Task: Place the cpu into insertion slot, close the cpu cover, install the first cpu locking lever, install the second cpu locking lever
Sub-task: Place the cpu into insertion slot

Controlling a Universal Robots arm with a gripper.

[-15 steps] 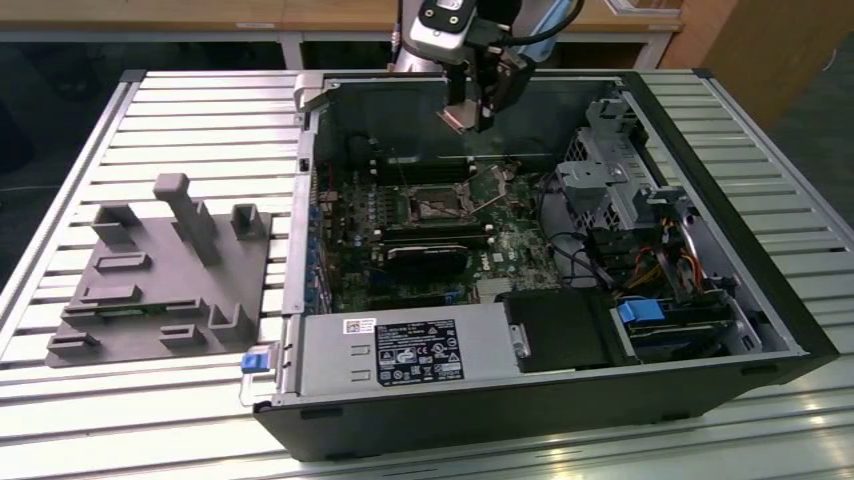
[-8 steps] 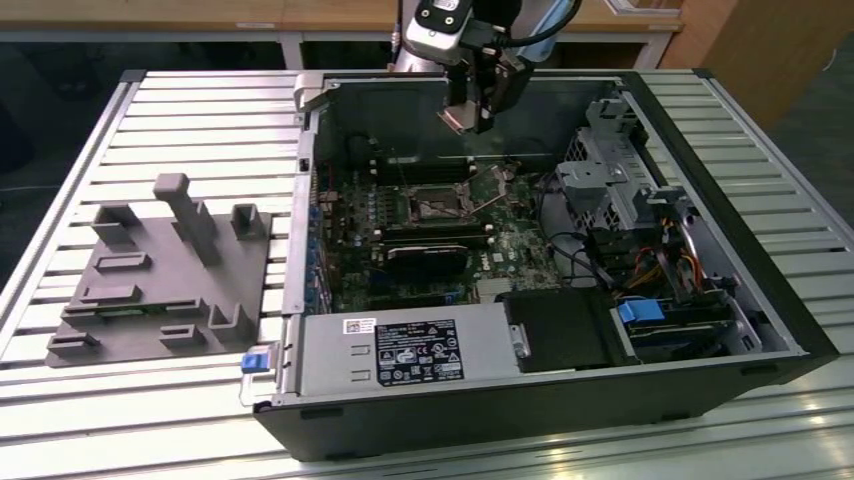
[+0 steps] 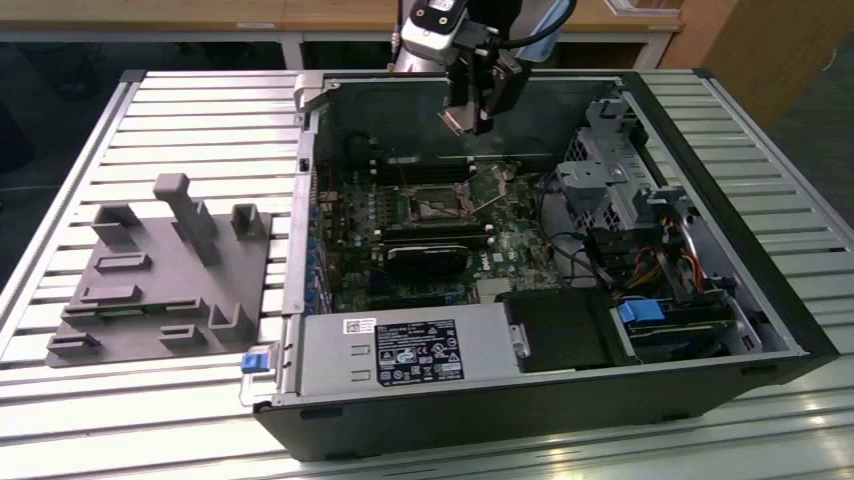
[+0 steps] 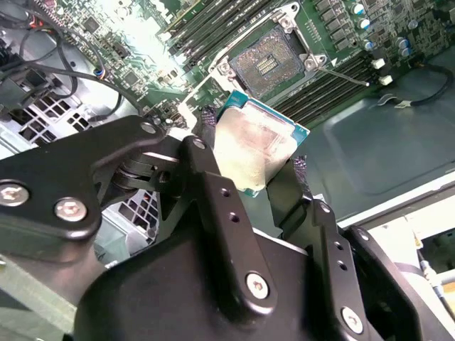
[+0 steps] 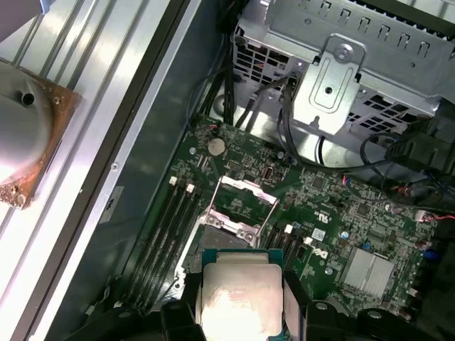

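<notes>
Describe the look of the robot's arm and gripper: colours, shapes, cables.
The gripper is matte black, built of rounded link plates joined by silver screws. Its fingers are narrow black bars with small holes. In the exterior view the wrist is silver-grey, and a dark cable loops beside it.

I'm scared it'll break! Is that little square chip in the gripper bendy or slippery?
Probably stiff: the cpu looks flat though the gripper pinches only its edges. Likely light, being thin. Its smooth metal face may slip.

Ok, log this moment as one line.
gripper: shut on cpu | cpu: held above board, clear of slot | slot: empty
</notes>
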